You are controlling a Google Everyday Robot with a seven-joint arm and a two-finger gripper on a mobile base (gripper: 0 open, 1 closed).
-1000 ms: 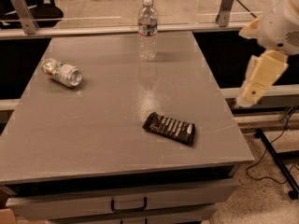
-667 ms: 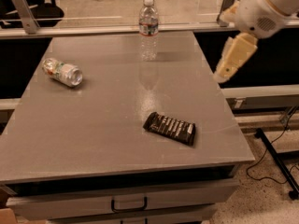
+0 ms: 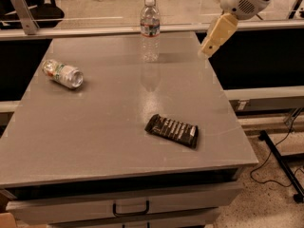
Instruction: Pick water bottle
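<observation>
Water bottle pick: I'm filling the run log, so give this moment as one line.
gripper: raised near far-right corner of table | water bottle: upright, left of gripper, untouched | phase: pre-grasp

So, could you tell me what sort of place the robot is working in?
Probably an office or lab workspace: a grey table with a drawer below, an office chair behind it, cables on the speckled floor. The gripper hangs by the table's far right edge, right of the upright water bottle.
</observation>
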